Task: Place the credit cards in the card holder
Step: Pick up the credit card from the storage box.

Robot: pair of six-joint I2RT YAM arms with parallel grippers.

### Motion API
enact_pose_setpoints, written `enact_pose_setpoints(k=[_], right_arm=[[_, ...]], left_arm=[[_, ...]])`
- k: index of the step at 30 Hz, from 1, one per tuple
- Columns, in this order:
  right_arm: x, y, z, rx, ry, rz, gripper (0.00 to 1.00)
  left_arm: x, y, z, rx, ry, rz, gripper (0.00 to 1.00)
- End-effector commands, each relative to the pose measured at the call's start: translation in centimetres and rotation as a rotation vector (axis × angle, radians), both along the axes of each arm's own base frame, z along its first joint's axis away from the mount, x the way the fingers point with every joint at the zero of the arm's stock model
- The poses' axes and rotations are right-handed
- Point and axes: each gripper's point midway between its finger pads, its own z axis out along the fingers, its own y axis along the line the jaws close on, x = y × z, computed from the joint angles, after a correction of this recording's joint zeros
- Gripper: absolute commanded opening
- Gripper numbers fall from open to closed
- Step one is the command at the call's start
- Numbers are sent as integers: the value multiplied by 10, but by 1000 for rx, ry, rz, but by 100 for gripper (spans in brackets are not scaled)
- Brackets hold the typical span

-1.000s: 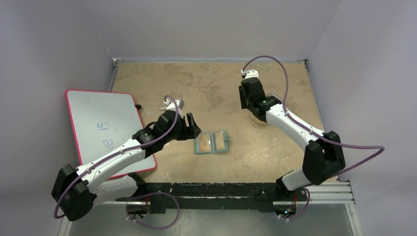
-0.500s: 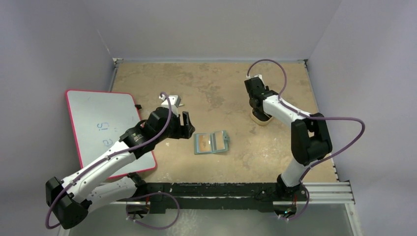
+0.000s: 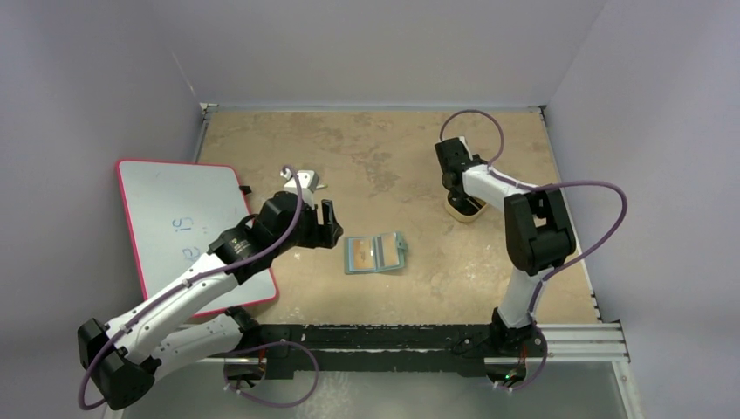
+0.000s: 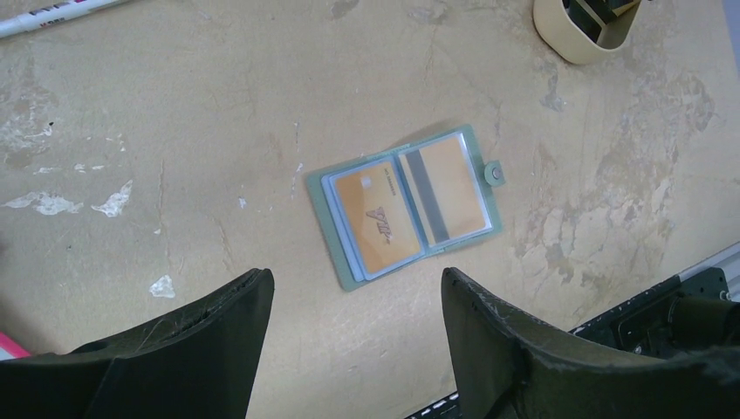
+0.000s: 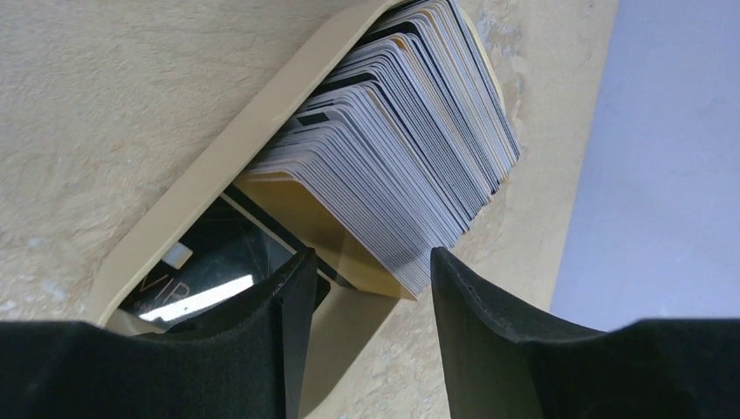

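The counter (image 3: 375, 148) carries everything, with a pink-edged whiteboard (image 3: 174, 218) well to the left of the card holder (image 4: 406, 205). The holder lies spread open with its clear pockets up, and orange cards (image 4: 375, 218) are already showing inside. Just left of it the left fingers (image 4: 236, 323) hang released and empty, probably ready to steady it. Well right of the holder and beyond it, the right fingers (image 5: 489, 305) stand spread over the tan tray (image 5: 218, 166). They straddle the credit cards (image 5: 410, 131) packed on edge, apparently to pinch one.
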Motion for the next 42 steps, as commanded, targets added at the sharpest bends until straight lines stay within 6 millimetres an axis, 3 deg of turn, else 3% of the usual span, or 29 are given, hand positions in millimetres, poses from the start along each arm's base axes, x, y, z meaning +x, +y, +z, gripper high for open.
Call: enact_pose_setpoints(k=[1, 9, 19, 28, 36, 42], right_arm=[[13, -12, 21, -83, -56, -45, 53], [17, -13, 18, -87, -70, -45, 47], [17, -13, 38, -75, -104, -52, 40], [12, -10, 38, -45, -86, -51, 25], [-2, 3, 35, 73, -57, -58, 11], [-6, 29, 43, 239, -60, 3, 4]], left_arm=[[5, 2, 20, -16, -66, 1, 70], [4, 3, 23, -25, -76, 4, 70], [3, 0, 22, -31, -72, -11, 70], [3, 2, 25, -37, -82, -5, 70], [3, 2, 22, -25, -74, -6, 70], [4, 2, 21, -17, -74, -11, 70]])
